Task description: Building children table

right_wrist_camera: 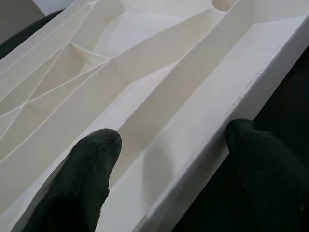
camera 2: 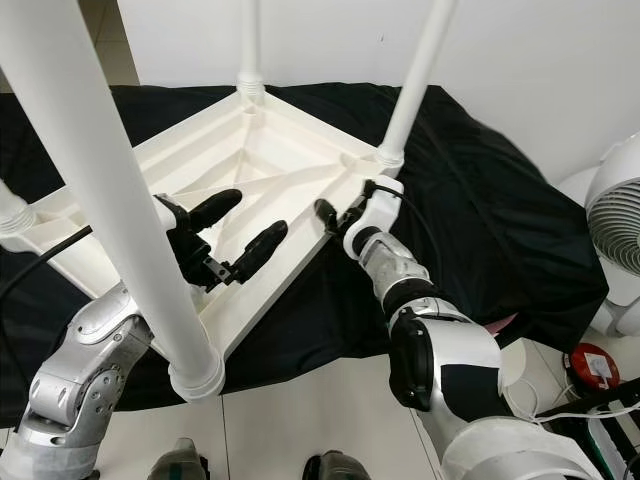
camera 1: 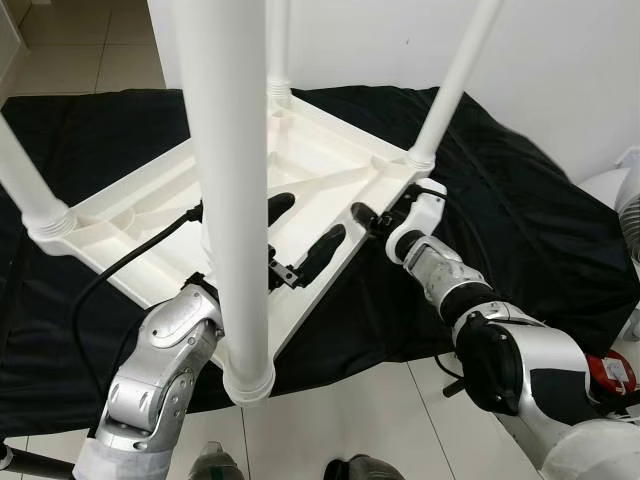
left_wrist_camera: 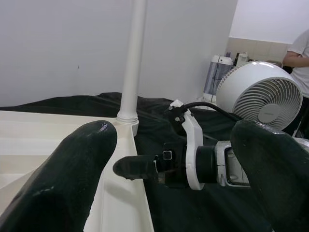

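Nearest leg (camera 1: 235,200) hides table (camera 2: 280,160) centre; right gripper (right_wrist_camera: 169,145) open, straddling its rim; left gripper (camera 2: 225,235) open above ribs. Fan (left_wrist_camera: 258,99) beyond black cloth (camera 1: 520,220).

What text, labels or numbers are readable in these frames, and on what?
No text can be read.
Red object on the floor by the right arm: has a pale label, too small to read.
White fan: centre badge blurred, unreadable.
Upturned white table, its legs and the black cloth: no markings.
Left gripper and right gripper, fingers either side of the table's edge: no lettering.
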Controlling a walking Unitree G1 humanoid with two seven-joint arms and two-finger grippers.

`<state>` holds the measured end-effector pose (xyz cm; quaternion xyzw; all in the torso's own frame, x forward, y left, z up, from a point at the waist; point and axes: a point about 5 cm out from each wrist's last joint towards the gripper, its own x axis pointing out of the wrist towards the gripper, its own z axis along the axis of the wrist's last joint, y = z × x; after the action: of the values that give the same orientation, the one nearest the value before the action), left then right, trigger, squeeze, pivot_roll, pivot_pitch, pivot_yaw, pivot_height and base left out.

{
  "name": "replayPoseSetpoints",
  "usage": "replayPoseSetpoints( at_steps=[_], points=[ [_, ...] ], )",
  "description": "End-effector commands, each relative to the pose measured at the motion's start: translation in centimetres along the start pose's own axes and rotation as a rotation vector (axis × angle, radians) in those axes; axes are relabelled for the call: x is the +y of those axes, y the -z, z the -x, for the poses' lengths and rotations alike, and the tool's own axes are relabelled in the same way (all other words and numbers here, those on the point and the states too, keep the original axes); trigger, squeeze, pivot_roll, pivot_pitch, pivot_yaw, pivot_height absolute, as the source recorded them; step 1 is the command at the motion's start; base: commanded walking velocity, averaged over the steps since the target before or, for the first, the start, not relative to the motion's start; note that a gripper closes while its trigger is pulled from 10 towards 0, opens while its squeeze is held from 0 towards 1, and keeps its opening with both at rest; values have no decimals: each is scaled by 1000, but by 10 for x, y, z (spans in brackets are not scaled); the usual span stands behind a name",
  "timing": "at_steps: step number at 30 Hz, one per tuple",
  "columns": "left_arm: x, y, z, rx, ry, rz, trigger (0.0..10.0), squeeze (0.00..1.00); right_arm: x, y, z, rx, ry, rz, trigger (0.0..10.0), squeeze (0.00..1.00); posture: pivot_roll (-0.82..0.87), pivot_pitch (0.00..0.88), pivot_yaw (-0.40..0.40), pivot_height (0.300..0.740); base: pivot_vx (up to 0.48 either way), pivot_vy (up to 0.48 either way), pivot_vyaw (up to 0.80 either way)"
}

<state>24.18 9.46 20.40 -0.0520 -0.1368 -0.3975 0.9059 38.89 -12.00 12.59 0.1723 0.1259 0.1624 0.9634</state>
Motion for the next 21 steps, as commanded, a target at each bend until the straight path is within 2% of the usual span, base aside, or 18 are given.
replayPoseSetpoints(
  at_steps=[1,2,4,6,9,10,15,17,18,21],
  points=[
    [-5,-2,-3,-9,30,17,10000,0,12,7,-3,56,-75,78,10000,0,189,4,-64,740,0,0,0],
    [-6,-3,-3,-8,33,21,10000,0,14,9,-3,73,-91,115,10000,0,189,4,-64,740,0,0,0],
    [-6,-3,-3,-8,33,21,10000,0,14,9,-3,73,-91,115,10000,0,189,4,-64,740,0,0,0],
    [-7,-3,-3,-3,33,26,10000,0,16,14,-3,112,-130,185,10000,0,187,10,-59,740,0,0,0],
    [-8,-3,-3,1,34,31,10000,0,17,16,-2,130,-145,211,10000,0,183,15,-56,740,0,0,0],
    [-10,-4,-3,3,37,45,10000,0,16,18,-2,148,-163,248,10000,0,181,21,-55,740,0,0,0],
    [-13,-5,-3,6,42,60,10000,0,17,16,-1,129,-185,270,10000,0,172,31,-48,740,0,0,0],
    [-15,-5,-3,15,52,71,10000,0,21,17,0,119,-260,291,10000,0,159,36,-42,740,0,0,0],
    [-15,-5,-3,15,52,71,10000,0,21,17,0,119,-260,291,10000,0,159,36,-42,740,0,0,0],
    [-17,-5,-4,31,80,90,10000,0,22,17,0,113,-273,342,10000,0,149,40,-39,740,0,0,0]
  ],
)
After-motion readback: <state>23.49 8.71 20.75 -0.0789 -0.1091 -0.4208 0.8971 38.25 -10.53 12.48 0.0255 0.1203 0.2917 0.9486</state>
